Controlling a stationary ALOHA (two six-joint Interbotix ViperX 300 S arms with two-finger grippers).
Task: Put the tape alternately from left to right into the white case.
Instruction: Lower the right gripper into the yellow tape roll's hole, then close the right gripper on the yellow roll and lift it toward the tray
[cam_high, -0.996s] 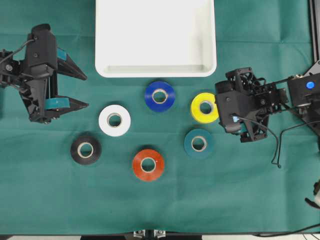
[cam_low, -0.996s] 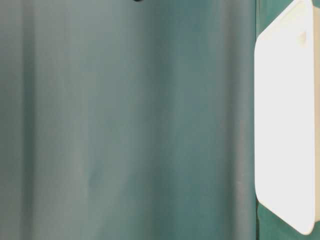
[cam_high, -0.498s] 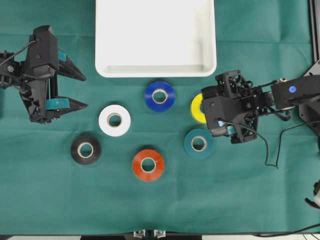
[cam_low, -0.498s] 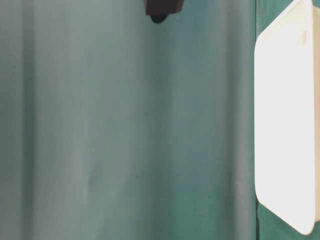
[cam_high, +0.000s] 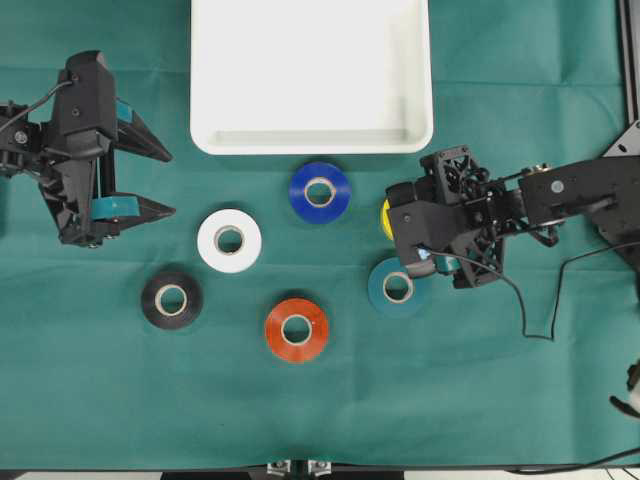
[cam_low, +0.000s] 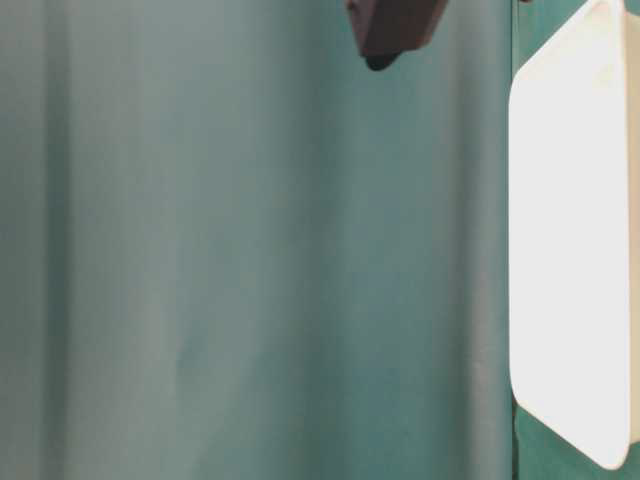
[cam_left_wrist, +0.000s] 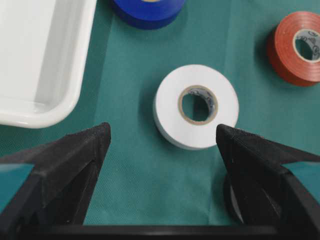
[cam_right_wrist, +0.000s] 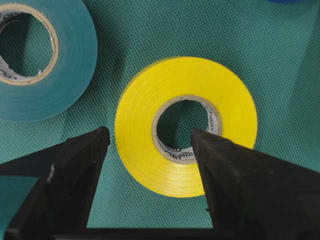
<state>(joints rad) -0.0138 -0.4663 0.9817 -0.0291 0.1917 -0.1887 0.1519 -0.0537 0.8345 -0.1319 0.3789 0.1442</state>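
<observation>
R end effector (cam_right_wrist: 150, 145) open over yellow tape (cam_right_wrist: 186, 125); L end effector (cam_left_wrist: 162, 142) open too.

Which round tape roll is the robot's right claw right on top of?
The yellow tape roll. The open right gripper hangs directly above it, one finger over its hole. The teal roll lies off to the side; the others are farther away.

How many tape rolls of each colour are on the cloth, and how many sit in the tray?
White roll: 1
Black roll: 1
Blue roll: 1
Yellow roll: 1
Teal roll: 1
Orange-red roll: 1
Rolls in the tray: 0
Total: 6 rolls, all on the cloth.
</observation>
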